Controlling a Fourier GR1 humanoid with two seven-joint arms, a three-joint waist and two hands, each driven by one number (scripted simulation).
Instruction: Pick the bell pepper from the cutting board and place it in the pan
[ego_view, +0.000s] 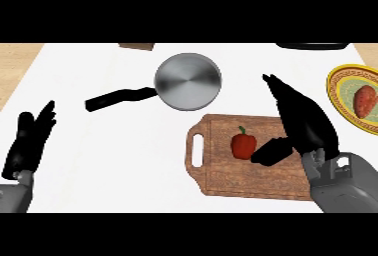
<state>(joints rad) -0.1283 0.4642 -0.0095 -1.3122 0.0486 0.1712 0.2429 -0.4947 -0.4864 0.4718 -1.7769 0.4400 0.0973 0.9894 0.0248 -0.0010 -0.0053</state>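
Right hand (303, 120) sits over the right part of the cutting board (221, 175), fingers straight and pointing up-left, thumb (269, 150) just beside the bell pepper (244, 144); it holds nothing. Pepper is red, lying on the board, not gripped. Pan (188, 81) sits on the white tabletop (111, 150) above-left of the board, black handle (118, 98) pointing left. Left hand (29, 142) rests open at the left edge, fingers up. Yellow-rimmed plate (338, 75) with a reddish item sits at the right edge.
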